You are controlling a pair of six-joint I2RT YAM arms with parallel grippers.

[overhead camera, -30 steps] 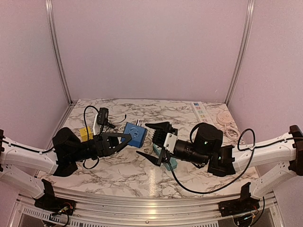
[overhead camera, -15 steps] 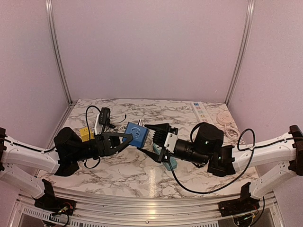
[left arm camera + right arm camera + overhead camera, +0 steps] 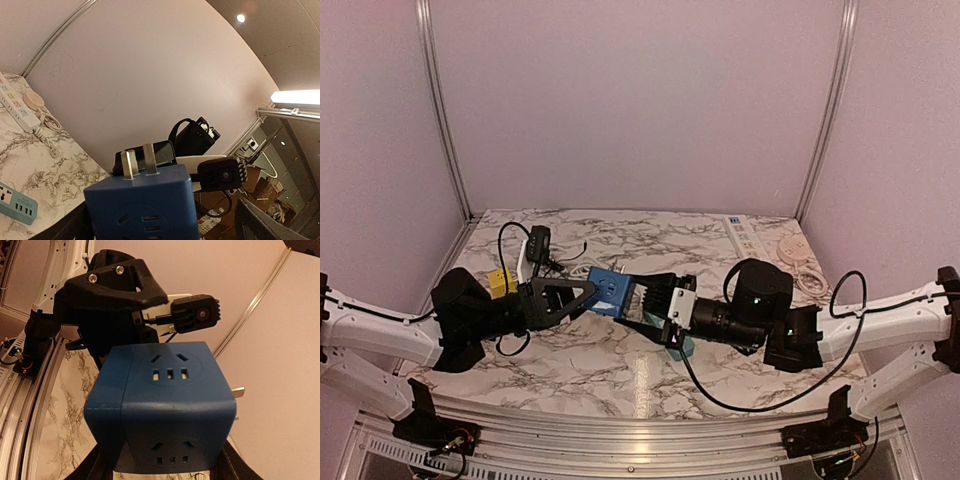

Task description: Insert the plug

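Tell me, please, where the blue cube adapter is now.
Top view: the blue cube adapter is near mid-table, held in the right gripper, with the open left gripper alongside.

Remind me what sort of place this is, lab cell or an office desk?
Most likely a lab test cell: a left arm and a right arm bolted to an aluminium rail, plain panel walls in metal framing closing in a marble-pattern table, and a white power strip as a prop.
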